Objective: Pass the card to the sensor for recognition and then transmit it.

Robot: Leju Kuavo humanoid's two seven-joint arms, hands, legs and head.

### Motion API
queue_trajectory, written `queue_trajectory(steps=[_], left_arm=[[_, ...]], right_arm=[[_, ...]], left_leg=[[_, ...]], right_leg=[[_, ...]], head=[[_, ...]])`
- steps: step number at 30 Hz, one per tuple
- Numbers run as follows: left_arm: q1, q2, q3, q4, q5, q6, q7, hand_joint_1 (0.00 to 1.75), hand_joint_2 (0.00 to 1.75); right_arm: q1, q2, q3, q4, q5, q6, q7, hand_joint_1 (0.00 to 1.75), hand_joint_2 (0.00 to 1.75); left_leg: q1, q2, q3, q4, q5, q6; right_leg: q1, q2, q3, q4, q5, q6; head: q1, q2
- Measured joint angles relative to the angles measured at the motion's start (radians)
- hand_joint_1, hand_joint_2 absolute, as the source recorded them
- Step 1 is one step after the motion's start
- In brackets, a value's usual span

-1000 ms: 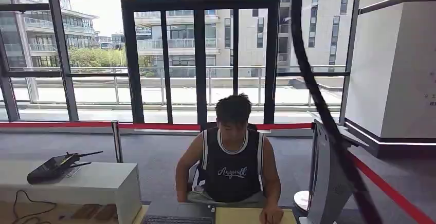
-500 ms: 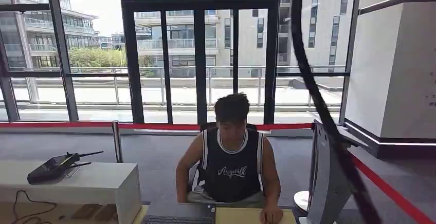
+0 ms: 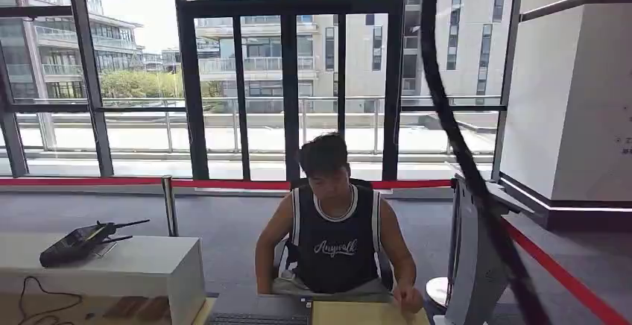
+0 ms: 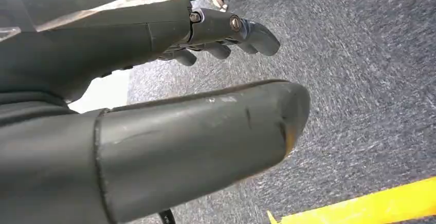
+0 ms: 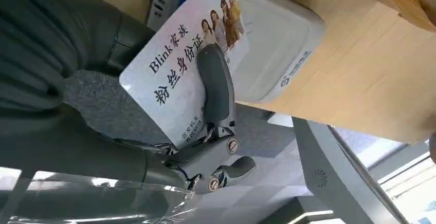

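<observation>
The right robot hand (image 5: 205, 131) pinches a white card (image 5: 180, 75) printed with Chinese text and a small group photo, one finger (image 5: 216, 85) lying across its face. The card hangs just over a white card reader (image 5: 277, 44) that sits on the wooden table (image 5: 360, 80). The left robot hand (image 4: 205, 80) holds nothing, its fingers apart above grey carpet (image 4: 360, 80). Across the table a person (image 3: 335, 235) in a dark jersey sits with one hand (image 3: 408, 299) resting near the table's far edge.
</observation>
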Motion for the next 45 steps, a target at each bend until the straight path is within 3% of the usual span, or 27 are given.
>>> queue_trajectory(steps=[7,12,21,30,45], left_arm=[[0.0,0.0,0.0,0.0,-0.004,0.0,-0.019,0.0,0.0],[0.0,0.0,0.0,0.0,-0.015,-0.004,-0.031,0.0,0.0],[-0.001,0.0,-0.001,0.0,-0.039,-0.018,-0.044,0.0,0.0],[-0.004,0.0,-0.019,0.0,-0.055,-0.026,-0.067,0.0,0.0],[-0.005,0.006,-0.038,0.002,-0.056,-0.025,-0.067,0.0,0.0]], right_arm=[[-0.036,0.009,0.002,-0.047,0.003,-0.04,-0.016,1.75,1.75],[-0.094,0.01,0.004,-0.136,0.032,-0.058,0.019,1.75,1.75],[-0.226,0.016,0.021,-0.255,0.138,0.001,0.066,1.75,1.75],[-0.331,0.073,0.083,-0.223,0.266,0.071,0.092,1.75,1.75],[-0.47,0.162,0.153,-0.05,0.317,0.132,0.108,1.75,1.75]], left_leg=[[0.0,0.0,0.0,0.0,0.0,0.0],[0.0,0.0,0.0,0.0,0.0,0.0],[0.0,0.0,-0.001,0.0,0.0,0.0],[0.001,0.0,-0.001,0.0,0.0,0.0],[0.001,0.0,-0.001,0.0,0.001,0.0]], right_leg=[[0.0,0.0,0.0,0.0,0.0,0.0],[0.0,0.0,0.0,0.001,0.0,0.0],[0.0,0.0,0.0,0.001,0.0,0.0],[0.0,0.0,-0.001,0.001,0.0,0.0],[0.001,0.0,-0.001,0.001,0.0,0.0]], head=[[0.0,0.0],[0.0,0.0],[0.0,0.0],[0.0,0.0],[0.0,0.0]])
